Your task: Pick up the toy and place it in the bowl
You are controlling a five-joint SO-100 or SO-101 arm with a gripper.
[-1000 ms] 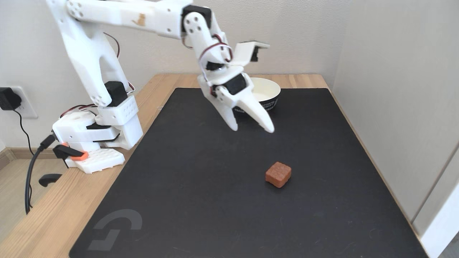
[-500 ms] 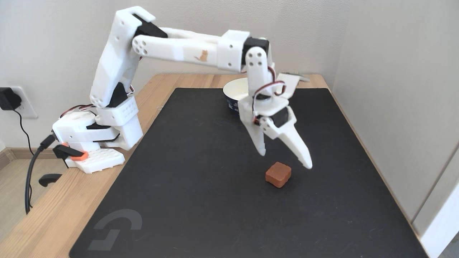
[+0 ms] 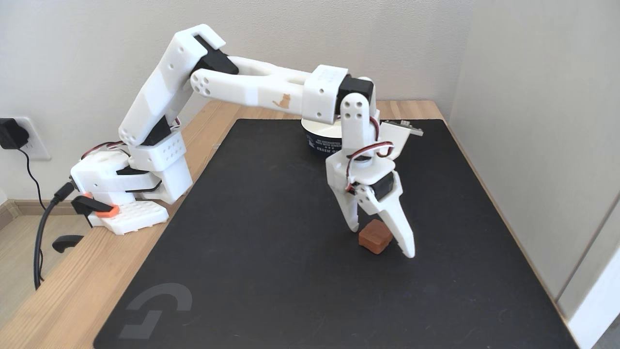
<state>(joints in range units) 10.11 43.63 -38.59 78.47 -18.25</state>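
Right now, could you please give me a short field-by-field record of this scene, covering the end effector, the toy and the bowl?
view: fixed view
end effector: open, lowered to the mat, fingers straddling the toy
toy: reddish-brown cube on the mat, between the fingers, not yet gripped
bowl: dark outside with white lettering, at the far side of the mat, partly hidden behind the arm
mat: black, covers most of the wooden table
task stage: toy not picked up yet
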